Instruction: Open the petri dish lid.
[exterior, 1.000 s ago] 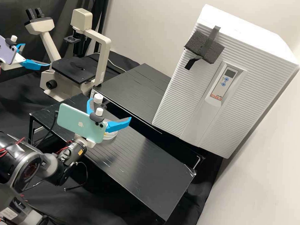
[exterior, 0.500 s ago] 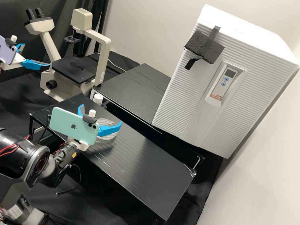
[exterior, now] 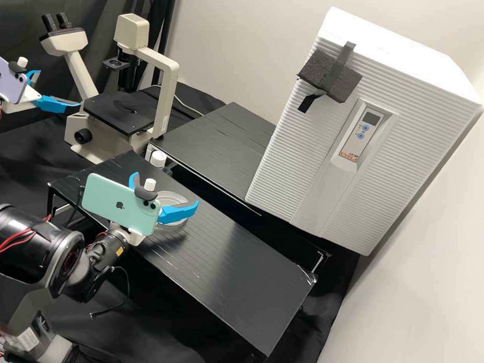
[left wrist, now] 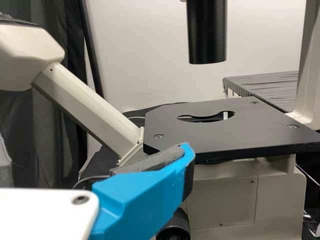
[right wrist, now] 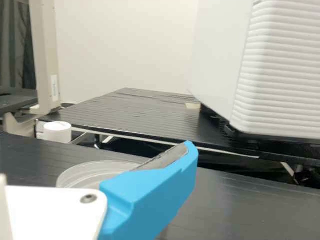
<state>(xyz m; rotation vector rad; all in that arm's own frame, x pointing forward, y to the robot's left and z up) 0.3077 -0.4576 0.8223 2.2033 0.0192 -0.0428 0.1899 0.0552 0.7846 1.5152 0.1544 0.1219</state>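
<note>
Near the bench edge, the right gripper (exterior: 165, 190) stands open at the clear round petri dish (exterior: 173, 198), with one finger crossing in front of the dish's near part. Whether a finger touches it, and whether its lid is on, I cannot tell. In the right wrist view, one blue finger of the right gripper (right wrist: 150, 195) partly hides the dish (right wrist: 90, 172), which lies flat on the black bench. At the far left, the left gripper (exterior: 54, 90) is open and empty beside the microscope. A finger of the left gripper (left wrist: 145, 195) shows before the microscope stage.
A beige microscope (exterior: 122, 112) stands behind the low black bench (exterior: 238, 272). A small white cap (exterior: 158, 158) is at the bench's back edge. Behind are a second black platform (exterior: 216, 148) and a large white ribbed incubator (exterior: 404, 135).
The right gripper has come down, then shifted very slightly right, uncovering more of the dish. Its fingers have stayed apart. The left arm has kept still.
</note>
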